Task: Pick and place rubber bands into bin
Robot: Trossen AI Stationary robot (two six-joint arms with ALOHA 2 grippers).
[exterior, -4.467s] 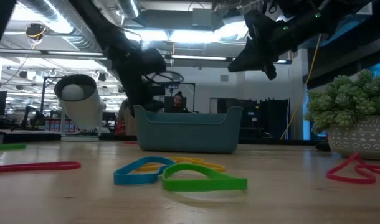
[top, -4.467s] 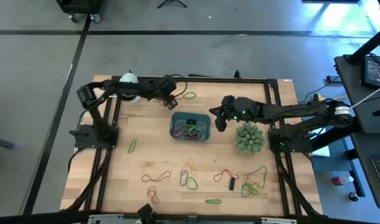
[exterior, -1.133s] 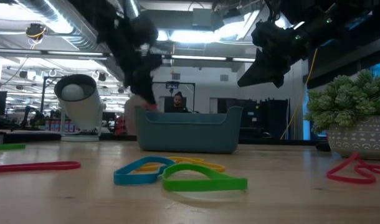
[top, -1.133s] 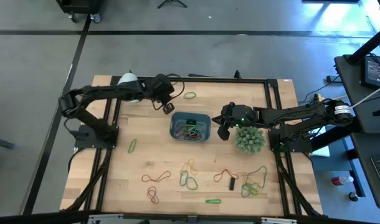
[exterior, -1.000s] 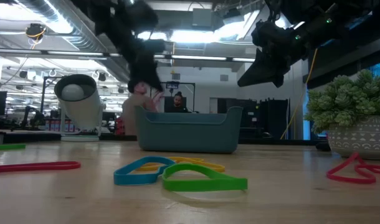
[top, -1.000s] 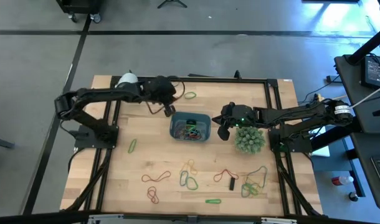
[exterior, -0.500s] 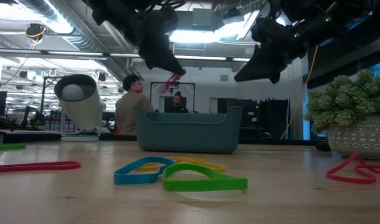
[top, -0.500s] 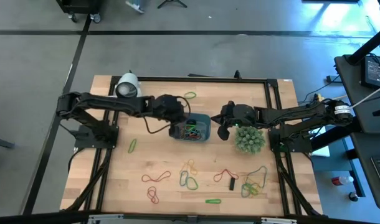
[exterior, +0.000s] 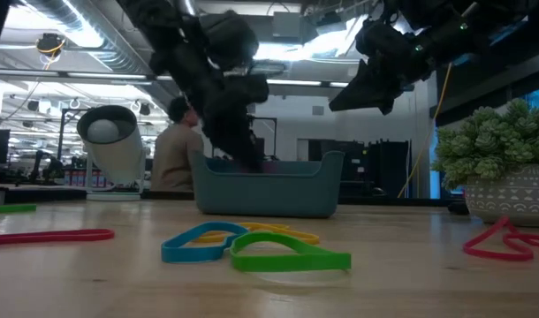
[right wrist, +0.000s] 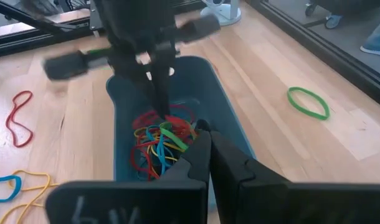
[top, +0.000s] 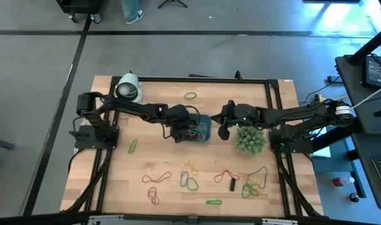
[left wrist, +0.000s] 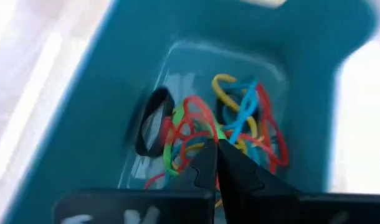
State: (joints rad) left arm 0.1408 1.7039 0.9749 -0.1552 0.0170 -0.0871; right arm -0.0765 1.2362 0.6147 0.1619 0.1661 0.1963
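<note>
The left gripper [top: 180,128] reaches into the bin [top: 203,122] at mid-table, fingers pinched shut just above the tangled bands [left wrist: 233,134] inside; whether it grips one cannot be told. The right gripper [top: 222,132], shut and empty, hovers beside the bin. More bands [top: 189,181] lie on the table [top: 153,156].

A wooden table [top: 147,159] stands on a grey floor [top: 40,94] crossed by dark lines. Beyond it, ceiling lights [exterior: 287,49] glow over an open workroom where a person [exterior: 172,146] sits; a desk [top: 371,81] stands alongside.
</note>
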